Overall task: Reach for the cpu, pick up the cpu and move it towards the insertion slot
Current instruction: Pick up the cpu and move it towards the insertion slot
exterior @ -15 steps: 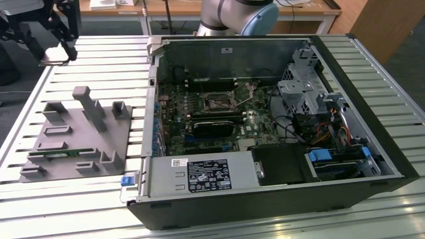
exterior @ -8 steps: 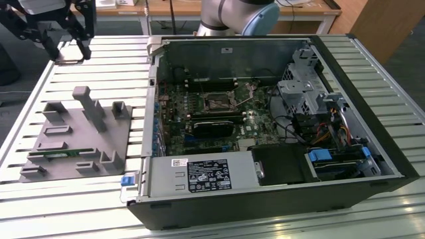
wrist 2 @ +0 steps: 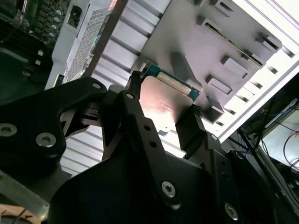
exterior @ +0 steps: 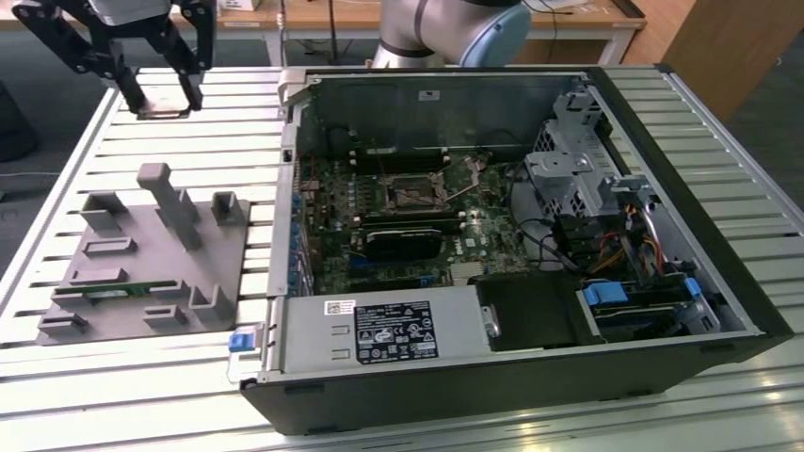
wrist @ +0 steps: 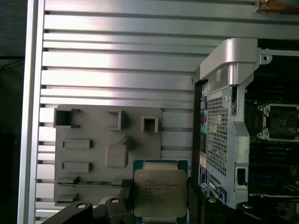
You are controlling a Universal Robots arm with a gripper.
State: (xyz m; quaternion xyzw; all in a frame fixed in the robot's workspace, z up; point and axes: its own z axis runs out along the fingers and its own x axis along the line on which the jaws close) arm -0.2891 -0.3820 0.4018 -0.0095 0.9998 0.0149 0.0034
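The hand [exterior: 161, 94] is closed on the cpu [exterior: 164, 109], one finger on each of two opposite edges, chip flat w/ silver top facing the first wrist view [wrist: 160, 193]. In the exterior view it hangs over the slatted worktop [exterior: 75, 141] at the far left corner, beyond the grey holder tray [exterior: 138, 273], clear of both. So pick-up looks done; step in hand is the carry.

The insertion slot [exterior: 411, 191] sits mid-motherboard inside the open PC case [exterior: 703, 188], well apart from the chip, toward the exterior view's right. Socket also shows in the first wrist view [wrist: 279, 122].

Next move calls for: keep chip level, clear the case's side wall, then line up the chip's edges square w/ the socket frame. Grip is narrow, on edges only, so I'd judge slip/tilt the main worry.
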